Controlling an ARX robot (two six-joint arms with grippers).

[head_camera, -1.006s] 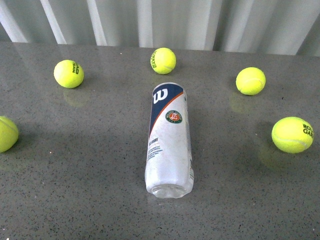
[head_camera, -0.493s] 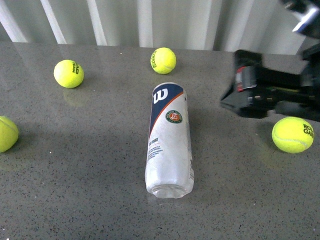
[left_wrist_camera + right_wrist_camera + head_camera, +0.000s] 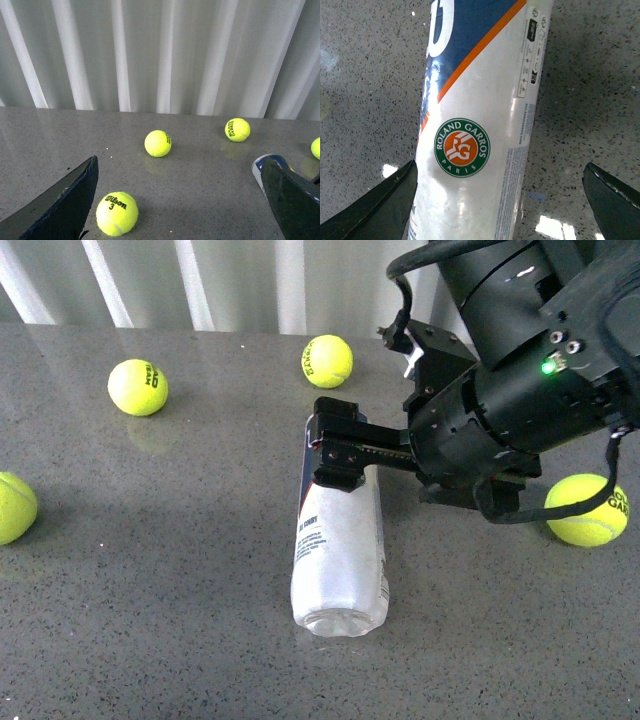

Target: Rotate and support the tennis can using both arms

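Observation:
The tennis can [image 3: 340,560] lies on its side in the middle of the grey table, its navy end pointing away from me and its clear end toward me. My right gripper [image 3: 345,465] hovers over the can's labelled far half, open. In the right wrist view the can [image 3: 480,100] with its round logo fills the gap, nearer one finger [image 3: 382,210] than the other [image 3: 615,205]. My left gripper [image 3: 185,220] is open and holds nothing; the can's end [image 3: 261,167] shows beside one of its fingers [image 3: 295,200]. The left arm is out of the front view.
Yellow tennis balls lie around the can: back left [image 3: 137,387], back centre [image 3: 326,361], left edge [image 3: 15,507] and right [image 3: 585,510]. A Wilson ball [image 3: 117,213] sits close to the left gripper's other finger [image 3: 65,205]. A white corrugated wall [image 3: 250,280] backs the table.
The right arm has swept in from the right and now hangs over the can's far half, hiding the back-right ball. The can and the other balls have not moved.

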